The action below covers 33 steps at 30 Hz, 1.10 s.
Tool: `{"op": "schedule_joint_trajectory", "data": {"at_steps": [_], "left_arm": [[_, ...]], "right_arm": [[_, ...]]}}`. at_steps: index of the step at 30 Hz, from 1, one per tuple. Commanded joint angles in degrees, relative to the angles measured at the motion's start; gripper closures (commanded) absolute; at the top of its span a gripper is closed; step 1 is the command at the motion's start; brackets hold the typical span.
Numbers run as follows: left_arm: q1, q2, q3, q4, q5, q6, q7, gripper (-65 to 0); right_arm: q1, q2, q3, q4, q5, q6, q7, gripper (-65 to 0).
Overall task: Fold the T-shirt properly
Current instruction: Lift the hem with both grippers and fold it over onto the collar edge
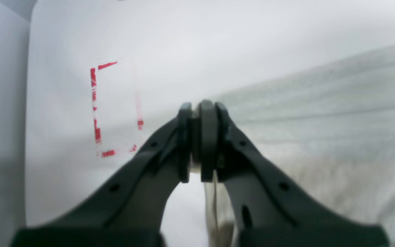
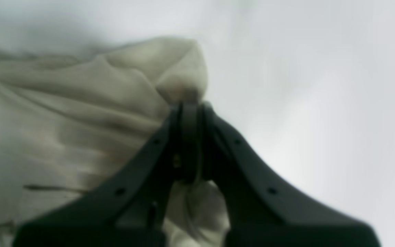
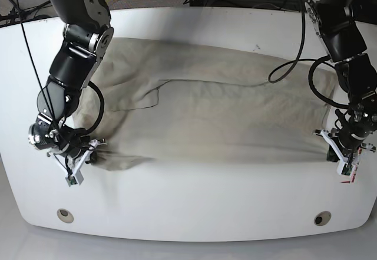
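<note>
Both grippers clamped on the T-shirt (image 3: pixel 206 118): left gripper (image 1: pixel 201 144) pinches a thin fabric edge between closed jaws, right gripper (image 2: pixel 190 144) closed on a bunched corner. Shirt lies spread and wrinkled across the white table (image 3: pixel 188 213), stretched between the two arms, one at each near end. Red dashed rectangle marking (image 1: pixel 115 109) on the table just beside the left gripper

T-shirt (image 3: pixel 212 115): spread across the table (image 3: pixel 194 213), centre. Right gripper (image 3: pixel 94 150) at its near-left corner; left gripper (image 3: pixel 331 148) at its near-right corner.
</note>
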Motion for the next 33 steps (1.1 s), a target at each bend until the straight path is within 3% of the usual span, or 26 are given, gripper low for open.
{"op": "schedule_joint_trajectory", "data": {"at_steps": [1,14,20,24,30,33], "left_arm": [[0.1,-1.2,-0.4,2.5,0.4,0.7,-0.5,-2.4],[14.4,-1.0,-3.6,10.5,0.4,0.4,-0.5,-2.4],[17.5,-1.1,-4.1,10.2,0.8,-4.8,-0.5,-2.4],[18.7,-1.1,-4.0,10.2,0.8,-5.1,-0.5,-2.9],[18.6,-1.0,-3.9,10.8,0.8,-5.2,-0.5,-3.2],[18.1,-0.8,-3.9,12.0,0.7,-5.1,-0.5,-7.2]], "right_arm": [[-0.2,0.6,0.1,5.1,-0.3,-0.4,-1.7,0.0],[-17.0,-1.6,0.6,28.2,-0.3,-0.4,-12.2,0.0],[-23.5,-4.4,0.6,32.6,-0.3,-0.4,-12.7,-0.6],[-26.7,-5.6,0.7,32.6,-0.3,-0.4,-12.7,-10.1],[-28.6,-5.7,3.7,33.4,-0.3,-0.4,-12.7,-35.5],[-27.5,-5.8,7.9,34.3,-0.3,-0.4,-12.7,-40.4]]}}
